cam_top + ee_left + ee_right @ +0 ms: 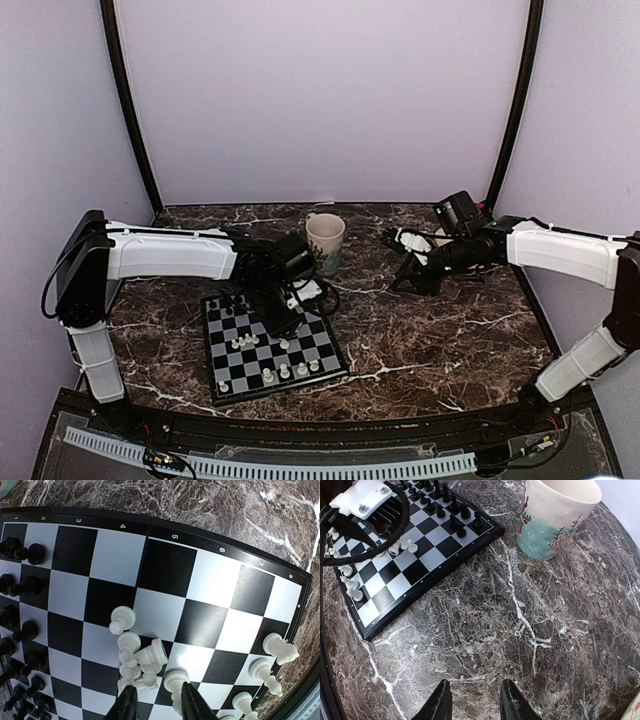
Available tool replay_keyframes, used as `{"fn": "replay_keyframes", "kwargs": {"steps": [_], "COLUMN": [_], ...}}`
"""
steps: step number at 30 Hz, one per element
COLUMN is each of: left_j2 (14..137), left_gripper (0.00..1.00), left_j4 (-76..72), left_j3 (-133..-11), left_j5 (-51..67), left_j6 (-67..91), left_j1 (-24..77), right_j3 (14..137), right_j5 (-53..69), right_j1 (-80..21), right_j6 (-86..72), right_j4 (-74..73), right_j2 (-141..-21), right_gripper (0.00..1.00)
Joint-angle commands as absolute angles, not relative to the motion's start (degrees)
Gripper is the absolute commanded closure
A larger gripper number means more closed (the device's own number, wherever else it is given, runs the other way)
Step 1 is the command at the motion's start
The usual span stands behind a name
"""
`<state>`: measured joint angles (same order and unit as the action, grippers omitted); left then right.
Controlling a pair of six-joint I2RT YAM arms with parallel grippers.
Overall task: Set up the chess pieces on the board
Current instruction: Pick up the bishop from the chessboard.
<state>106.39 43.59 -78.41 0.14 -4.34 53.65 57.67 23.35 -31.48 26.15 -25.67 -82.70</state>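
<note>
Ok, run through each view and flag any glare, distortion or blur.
Top external: even, soft light, the board small and its pieces smeary. Left wrist: wide-angle lens bows the board's edge, glare whitens the middle light squares, left gripper dark and soft-edged. Right wrist: sharp mug, bowed board edge.

Soft even light, glare on the board [215, 587], edges curved.

From where I stand, the white-and-black left arm [170, 255] reaches over the small black-and-grey chessboard [318, 335], left gripper [157, 702] pointing down, fingers parted. The white-and-black right arm [560, 250] hangs well right of that chessboard, right gripper [475, 700] likewise parted.
</note>
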Motion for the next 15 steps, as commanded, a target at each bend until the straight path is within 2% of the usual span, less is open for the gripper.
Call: {"fn": "replay_keyframes", "kwargs": {"steps": [1,9,15], "left_j2": [106.84,106.63,104.77], "left_gripper": [0.69,0.74,0.67], "left_j4": [46.44,47.31,47.72], "left_j3": [-78.97,-78.21,-77.29], "left_j5": [1.29,1.45,2.19], "left_j6": [-5.18,-4.91,-4.92], "left_j1": [54.05,54.05,54.23], "right_j3": [56.87,56.95,57.05], "right_j5": [23.38,23.47,23.53], "right_j1": [-31.43,-31.46,-31.43], "right_j6": [26.64,26.64,26.7], "right_j4": [-24.08,-24.12,-24.23], "right_j2": [-83.14,-83.52,-83.75], "right_gripper": [0.67,0.67,0.67]}}
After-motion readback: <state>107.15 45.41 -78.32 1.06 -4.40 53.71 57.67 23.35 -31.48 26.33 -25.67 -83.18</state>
